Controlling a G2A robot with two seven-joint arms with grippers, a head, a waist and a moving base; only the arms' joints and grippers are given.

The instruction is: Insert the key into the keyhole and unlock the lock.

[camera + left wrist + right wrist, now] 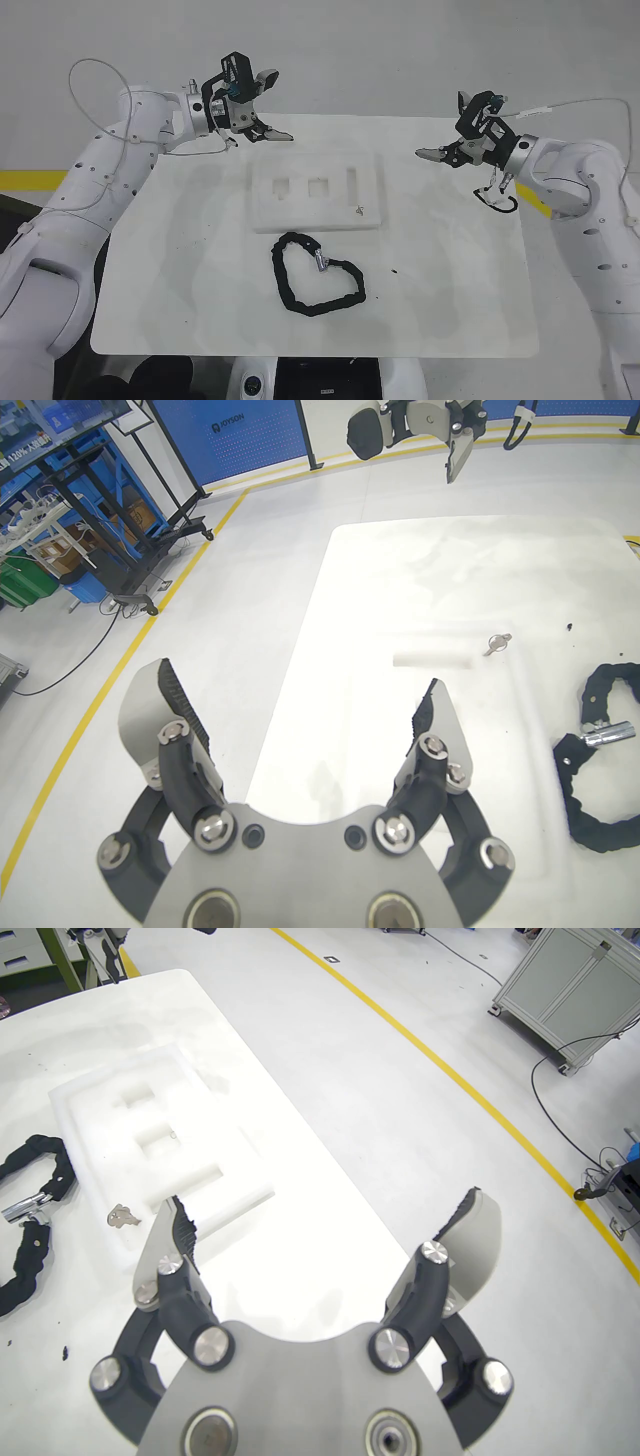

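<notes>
Top view: key lies flat at the 4 o'clock corner of the foam tray, probably staged for pickup. Chain lock loops at the tray's 6 o'clock. Left gripper at table's 10 o'clock, right gripper at 2; both spread wide, empty.

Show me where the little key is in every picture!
Top view: the key lies on a corner of the white foam tray, on the side facing the black chain lock.
Left wrist view: the key lies on the tray by its long slot, with the chain lock nearby.
Right wrist view: the key lies on the tray's corner, near the chain lock.
Shared landmark: the black chain lock.
</notes>
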